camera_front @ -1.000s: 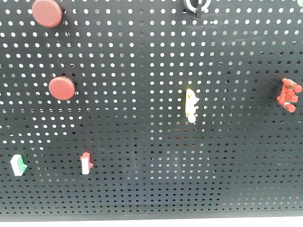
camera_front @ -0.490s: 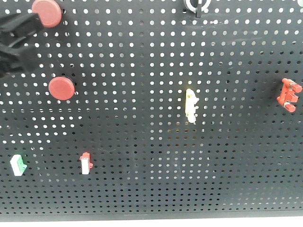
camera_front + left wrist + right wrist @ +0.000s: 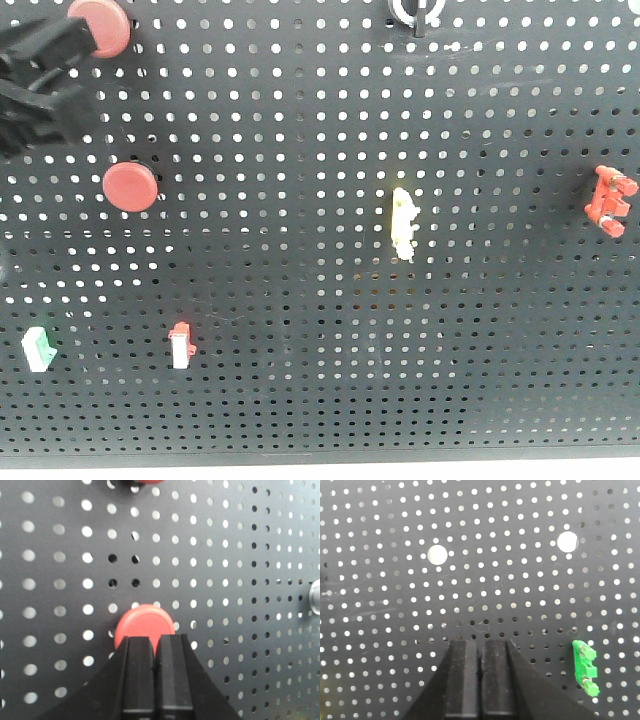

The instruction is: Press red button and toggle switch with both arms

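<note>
Pressing comes first in our reading. The left gripper [image 3: 155,644] is clenched tight with nothing between its jaws and points at a red button [image 3: 145,622] on the pegboard [image 3: 240,580], its tip overlapping the button's lower rim. We cannot tell whether it touches the button yet. The next move, we judge, is a short, straight push into the pegboard, kept centred so the narrow tip does not slide off the edge. The right gripper [image 3: 481,647] is likewise clenched and empty, facing bare pegboard. A green toggle switch [image 3: 585,672] sits toward the pegboard's lower right in that view, apart from the tip, so we judge this arm must shift across to it before flicking the lever. Only the wrist views show the jaws and the green toggle switch. Only the front view shows the layout: the left arm [image 3: 40,90] as a dark blur at the pegboard's upper left, beside an upper red button [image 3: 98,25] and above a lower red button [image 3: 131,187], plus a yellow switch [image 3: 403,225] near the pegboard's middle; the right arm is absent there. The left wrist view catches a second red cap [image 3: 145,481] at the pegboard's top edge, but we take the target for the upper button, as the front view shows the left arm beside it.
</note>
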`<state>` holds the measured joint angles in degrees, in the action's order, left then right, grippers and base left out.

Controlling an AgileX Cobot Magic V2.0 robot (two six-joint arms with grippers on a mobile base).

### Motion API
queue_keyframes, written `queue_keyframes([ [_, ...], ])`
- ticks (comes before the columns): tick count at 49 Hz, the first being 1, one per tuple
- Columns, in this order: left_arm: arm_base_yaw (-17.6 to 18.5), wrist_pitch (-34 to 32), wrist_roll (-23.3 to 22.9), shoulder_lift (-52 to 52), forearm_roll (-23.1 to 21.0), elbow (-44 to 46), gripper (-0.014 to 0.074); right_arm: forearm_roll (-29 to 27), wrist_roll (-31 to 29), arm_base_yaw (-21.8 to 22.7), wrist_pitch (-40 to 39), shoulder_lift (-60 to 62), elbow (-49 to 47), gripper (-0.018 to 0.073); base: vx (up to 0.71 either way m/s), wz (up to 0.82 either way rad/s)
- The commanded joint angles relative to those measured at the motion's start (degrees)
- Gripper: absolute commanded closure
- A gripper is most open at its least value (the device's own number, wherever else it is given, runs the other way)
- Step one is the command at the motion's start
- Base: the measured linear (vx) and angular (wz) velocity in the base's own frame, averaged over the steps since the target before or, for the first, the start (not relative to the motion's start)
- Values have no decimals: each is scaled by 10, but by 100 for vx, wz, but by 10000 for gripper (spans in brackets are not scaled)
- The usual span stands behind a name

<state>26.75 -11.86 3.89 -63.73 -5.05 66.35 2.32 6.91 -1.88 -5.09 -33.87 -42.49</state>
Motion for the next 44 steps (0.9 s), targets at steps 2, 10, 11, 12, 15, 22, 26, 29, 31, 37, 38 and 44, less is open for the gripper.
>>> queue_keyframes([
  [2, 2, -56, -4, 1, -2, 21, 594, 0, -3, 2, -44, -6, -19, 559, 0, 0],
  [10, 2, -50, -4, -14, -2, 41, 594, 0, -3, 2, -41, -6, -19, 559, 0, 0],
  [11, 2, -50, -4, -15, -2, 44, 594, 0, -3, 2, -40, -6, -19, 559, 0, 0],
  [12, 2, -48, -4, -17, -2, 50, 594, 0, -3, 2, -39, -6, -19, 559, 0, 0],
  [15, 2, -38, -4, -25, -2, 64, 594, 0, -3, 2, -34, -6, -19, 559, 0, 0],
  [22, 2, 0, -4, -39, -4, 79, 594, 0, -3, 2, -22, -6, -19, 559, 0, 0],
  [26, 2, 4, -5, -45, -7, 79, 594, 0, -3, 2, -18, -6, -19, 559, 0, 0],
  [29, 2, -1, -5, -48, -7, 79, 594, 0, -3, 2, -15, -6, -19, 559, 0, 0],
  [31, 2, -4, -5, -49, -7, 79, 594, 0, -3, 2, -15, -6, -19, 559, 0, 0],
  [37, 2, -5, -5, -53, -7, 79, 594, 0, -3, 2, -15, -6, -19, 559, 0, 0],
  [38, 2, -5, -5, -54, -7, 79, 594, 0, -3, 2, -15, -6, -19, 559, 0, 0],
  [44, 2, -5, -5, -54, -7, 79, 594, 0, -3, 2, -15, -6, -19, 559, 0, 0],
])
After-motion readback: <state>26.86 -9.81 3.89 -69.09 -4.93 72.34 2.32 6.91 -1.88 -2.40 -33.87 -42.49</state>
